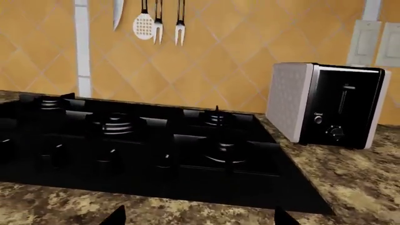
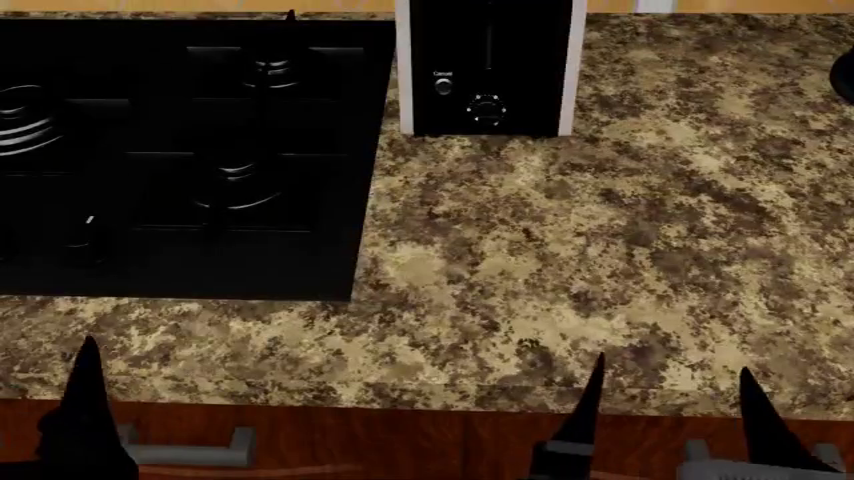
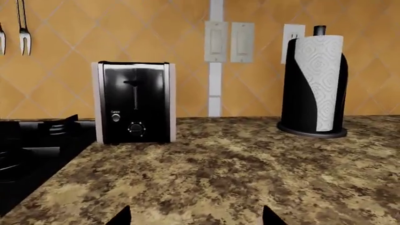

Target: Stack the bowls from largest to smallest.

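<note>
You have neither bowl in any of your three views, so where they sit cannot be told from here. The head view cuts the black-and-silver toaster [image 2: 489, 65] off at the top, and the black gas cooktop [image 2: 174, 150] runs off the left edge. At the far right edge, a dark sliver is the edge of the black paper towel stand.

Your left tool [image 1: 198, 216] shows only as two dark fingertips [image 1: 115, 216] at the edge of its wrist view, spread well apart, holding nothing and touching nothing; below them lies the brown speckled granite table [image 1: 350, 187]. In the head view only one of its tips [image 2: 88, 400] appears, near the left corner.

Your right tool [image 3: 195, 216] is likewise released, its two tips wide apart over bare table, empty. The head view shows both tips [image 2: 585, 405] above the table's near edge.

Past the right tool stands the toaster, and further right a white patterned paper towel roll on a black stand [image 3: 315, 84], against the orange tiled wall [image 3: 62, 42]. Metal utensils [image 1: 156, 21] hang on the wall behind the cooktop.
</note>
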### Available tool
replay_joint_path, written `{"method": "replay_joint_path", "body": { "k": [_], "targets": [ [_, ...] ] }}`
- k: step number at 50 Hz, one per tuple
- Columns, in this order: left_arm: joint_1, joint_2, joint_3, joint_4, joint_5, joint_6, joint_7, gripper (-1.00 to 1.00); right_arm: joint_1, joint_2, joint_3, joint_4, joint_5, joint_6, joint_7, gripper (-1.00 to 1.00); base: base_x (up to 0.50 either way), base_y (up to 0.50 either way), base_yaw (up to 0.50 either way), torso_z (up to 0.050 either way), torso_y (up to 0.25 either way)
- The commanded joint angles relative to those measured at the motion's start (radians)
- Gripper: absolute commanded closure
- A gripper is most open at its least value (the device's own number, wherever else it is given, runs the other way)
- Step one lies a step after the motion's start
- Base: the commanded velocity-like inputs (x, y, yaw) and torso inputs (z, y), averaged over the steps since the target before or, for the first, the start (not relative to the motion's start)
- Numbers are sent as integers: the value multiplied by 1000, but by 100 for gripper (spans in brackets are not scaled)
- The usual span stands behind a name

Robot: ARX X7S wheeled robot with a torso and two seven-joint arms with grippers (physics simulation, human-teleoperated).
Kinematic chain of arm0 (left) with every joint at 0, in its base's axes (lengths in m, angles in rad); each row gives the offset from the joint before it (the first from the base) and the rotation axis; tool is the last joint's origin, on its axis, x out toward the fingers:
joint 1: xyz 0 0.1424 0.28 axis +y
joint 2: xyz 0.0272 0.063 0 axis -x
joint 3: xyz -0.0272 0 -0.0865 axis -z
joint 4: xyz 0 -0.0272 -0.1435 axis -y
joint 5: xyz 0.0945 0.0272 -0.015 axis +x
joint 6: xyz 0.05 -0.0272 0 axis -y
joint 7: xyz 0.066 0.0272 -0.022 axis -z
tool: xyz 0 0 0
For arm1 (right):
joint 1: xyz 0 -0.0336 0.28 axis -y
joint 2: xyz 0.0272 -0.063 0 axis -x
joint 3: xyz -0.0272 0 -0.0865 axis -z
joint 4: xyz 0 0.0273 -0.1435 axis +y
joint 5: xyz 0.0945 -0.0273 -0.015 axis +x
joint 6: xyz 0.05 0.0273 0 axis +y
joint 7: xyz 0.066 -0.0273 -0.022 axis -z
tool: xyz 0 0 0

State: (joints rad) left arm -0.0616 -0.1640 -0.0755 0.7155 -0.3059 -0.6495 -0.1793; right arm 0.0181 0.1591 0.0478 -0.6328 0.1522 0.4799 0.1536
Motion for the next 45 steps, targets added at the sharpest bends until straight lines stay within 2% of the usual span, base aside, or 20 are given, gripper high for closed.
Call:
{"method": "replay_joint_path", "body": {
  "k": [1,2,3,10,18,24,45],
  "targets": [
    [-87,-103,-136,306,-229,-371,-76,-100,43,41,100,-279,77,297,-10,-100,0,0,0,0,0],
    [-86,-111,-128,304,-231,-380,-76,-100,42,44,96,-278,74,297,-9,-100,0,0,0,0,0],
    [-92,-100,-161,304,-304,-431,-55,-100,41,51,87,-273,68,306,-8,-100,0,0,0,0,0],
    [-101,-134,-133,302,-280,-428,-91,-100,41,53,88,-254,74,321,-1,-100,0,0,0,0,0],
    [-105,-133,-143,296,-302,-422,-112,-100,46,59,108,-274,96,353,2,-100,0,-32,0,0,0],
    [-91,-146,-118,279,-289,-390,-109,-100,54,70,117,-271,100,366,6,-100,0,-500,0,0,0],
    [-94,-157,-156,275,-357,-391,-130,-100,49,79,111,-284,125,390,13,-100,0,-500,0,0,0]
  ]
}}
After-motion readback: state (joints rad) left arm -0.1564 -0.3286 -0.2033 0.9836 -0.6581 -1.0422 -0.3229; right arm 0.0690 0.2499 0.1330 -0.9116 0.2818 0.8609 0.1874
